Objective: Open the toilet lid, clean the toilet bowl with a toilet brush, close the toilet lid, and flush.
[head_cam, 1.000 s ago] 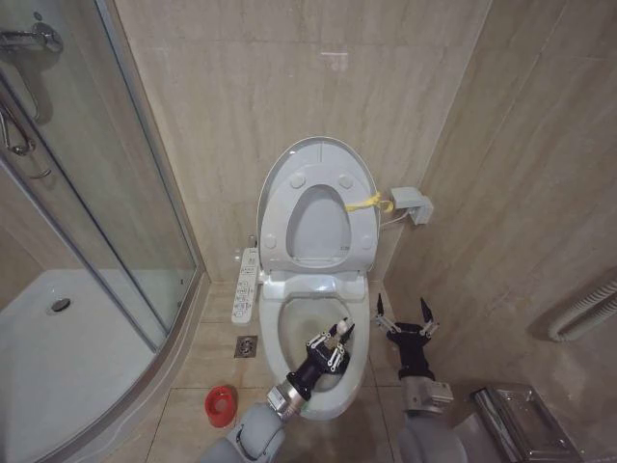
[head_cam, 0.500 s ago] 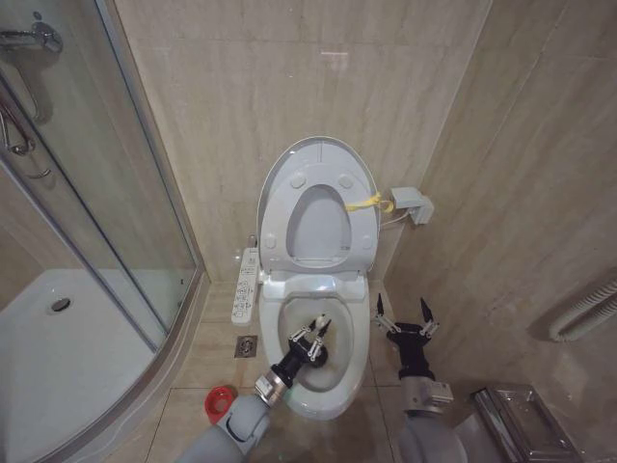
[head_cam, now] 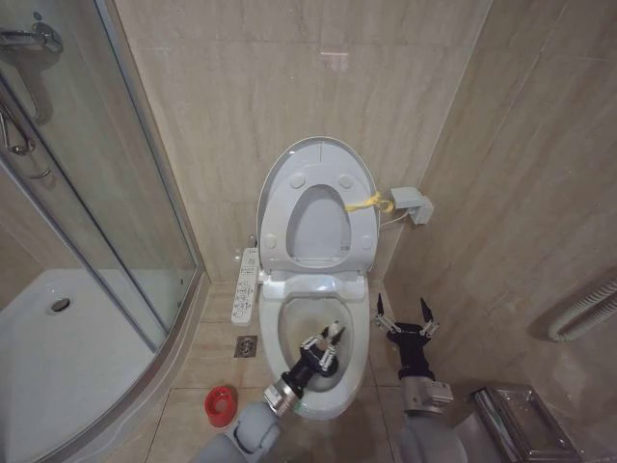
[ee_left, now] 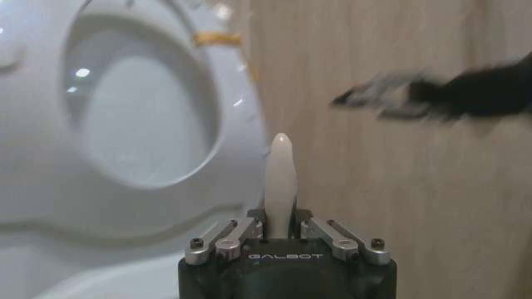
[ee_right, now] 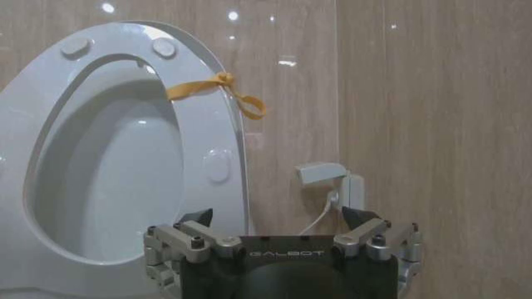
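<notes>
Over the bowl (head_cam: 318, 333), the left gripper (head_cam: 330, 340) was clamped on the brush (ee_left: 280, 180), its handle standing upright across the gripper axis. Lid (head_cam: 318, 207) stood raised at 12 o'clock; right gripper (head_cam: 403, 314) waited spread at 3 o'clock.

left gripper (head_cam: 331, 340) clamped, reaching forward; right gripper (head_cam: 403, 313) spread wide, idle

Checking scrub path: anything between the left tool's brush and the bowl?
Nothing visible. The toilet lid is raised against the wall with the seat, leaving the toilet bowl open; the left tool, shut on the toilet brush, is over it.
</notes>
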Motion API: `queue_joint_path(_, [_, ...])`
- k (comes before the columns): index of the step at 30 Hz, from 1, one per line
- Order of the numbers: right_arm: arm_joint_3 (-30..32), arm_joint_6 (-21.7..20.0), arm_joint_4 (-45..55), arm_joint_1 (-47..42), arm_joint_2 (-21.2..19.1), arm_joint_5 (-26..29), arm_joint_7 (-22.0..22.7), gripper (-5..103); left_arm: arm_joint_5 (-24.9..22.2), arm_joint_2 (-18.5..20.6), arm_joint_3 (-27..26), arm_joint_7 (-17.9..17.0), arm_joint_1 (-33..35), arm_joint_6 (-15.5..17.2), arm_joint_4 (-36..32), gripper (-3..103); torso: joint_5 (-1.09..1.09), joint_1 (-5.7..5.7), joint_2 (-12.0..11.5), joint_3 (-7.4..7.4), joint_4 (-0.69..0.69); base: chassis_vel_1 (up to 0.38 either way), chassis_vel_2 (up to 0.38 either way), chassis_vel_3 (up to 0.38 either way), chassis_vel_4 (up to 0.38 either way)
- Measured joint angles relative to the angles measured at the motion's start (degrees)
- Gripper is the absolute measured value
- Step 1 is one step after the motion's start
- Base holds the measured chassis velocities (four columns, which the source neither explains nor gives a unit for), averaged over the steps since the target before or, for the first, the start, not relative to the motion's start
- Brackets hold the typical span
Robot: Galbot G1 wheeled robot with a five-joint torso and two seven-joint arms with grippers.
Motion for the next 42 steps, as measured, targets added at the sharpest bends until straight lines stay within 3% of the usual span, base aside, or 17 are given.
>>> queue_joint_path(3, [0.0,0.0,0.0,0.0,0.0,0.0,0.0,100,0.3,-0.4,-1.2,-0.1,-1.0,-0.3,2.3,19,-0.01,0.00,0.0,0.00,0.00,0.000,0.000,0.000,0.000])
queue_joint_path(6, [0.0,0.0,0.0,0.0,0.0,0.0,0.0,100,0.3,-0.3,-1.1,-0.2,-0.6,0.1,0.2,19,0.00,0.00,0.0,0.00,0.00,0.000,0.000,0.000,0.000])
queue_joint_path(13, [0.0,0.0,0.0,0.0,0.0,0.0,0.0,100,0.8,0.7,3.0,-0.3,4.1,2.1,-11.5,19,0.01,0.00,0.0,0.00,0.00,0.000,0.000,0.000,0.000])
queue_joint_path(16, [0.0,0.0,0.0,0.0,0.0,0.0,0.0,100,1.1,1.1,3.6,-0.3,5.2,2.3,-12.7,19,0.00,0.00,0.0,0.00,0.02,0.000,0.000,0.000,0.000])
queue_joint_path(22, [0.0,0.0,0.0,0.0,0.0,0.0,0.0,100,1.0,1.1,1.9,-0.3,4.0,1.7,-8.2,19,0.00,0.00,0.0,0.00,-0.01,0.000,0.000,0.000,0.000])
queue_joint_path(26, [0.0,0.0,0.0,0.0,0.0,0.0,0.0,100,0.7,0.8,-1.2,-0.6,1.4,1.1,-1.4,19,-0.01,0.00,0.0,0.01,-0.01,0.000,0.000,0.000,0.000])
queue_joint_path(39, [0.0,0.0,0.0,0.0,0.0,0.0,0.0,100,0.2,1.4,1.3,-0.7,4.2,2.1,-10.4,19,-0.01,0.00,0.0,0.00,0.00,0.000,0.000,0.000,0.000])
queue_joint_path(42, [0.0,0.0,0.0,0.0,0.0,0.0,0.0,100,-0.2,1.6,1.1,-0.3,4.2,1.7,-8.9,19,-0.01,0.00,0.0,0.00,0.00,0.000,0.000,0.000,0.000])
